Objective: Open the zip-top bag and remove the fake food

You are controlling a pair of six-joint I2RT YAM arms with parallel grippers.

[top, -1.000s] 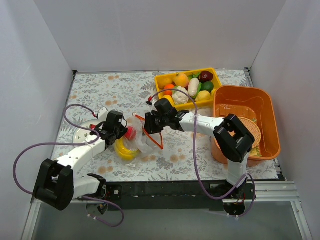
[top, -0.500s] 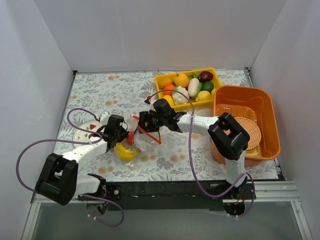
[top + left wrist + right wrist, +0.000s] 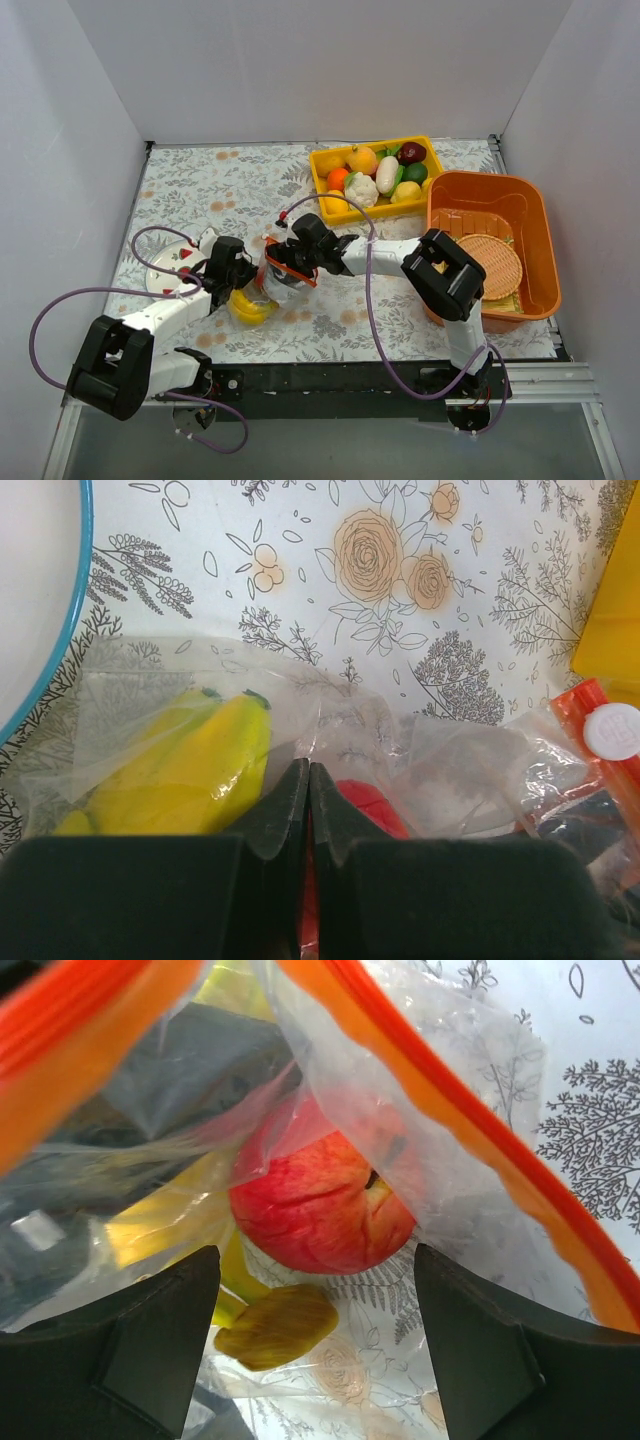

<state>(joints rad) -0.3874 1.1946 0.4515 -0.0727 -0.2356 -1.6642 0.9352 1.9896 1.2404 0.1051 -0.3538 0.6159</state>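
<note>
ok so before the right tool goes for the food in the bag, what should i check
1. Left tool shut on the zip-top bag: ok.
2. Bag mouth open, zip strip spread apart: ok.
3. Right tool open wide: ok.
4. Red apple lined up between its fingers: ok.
5. No bag plastic between fingers and apple: cannot tell.
6. Banana bunch out of the bag: not ok, it lies inside.
</note>
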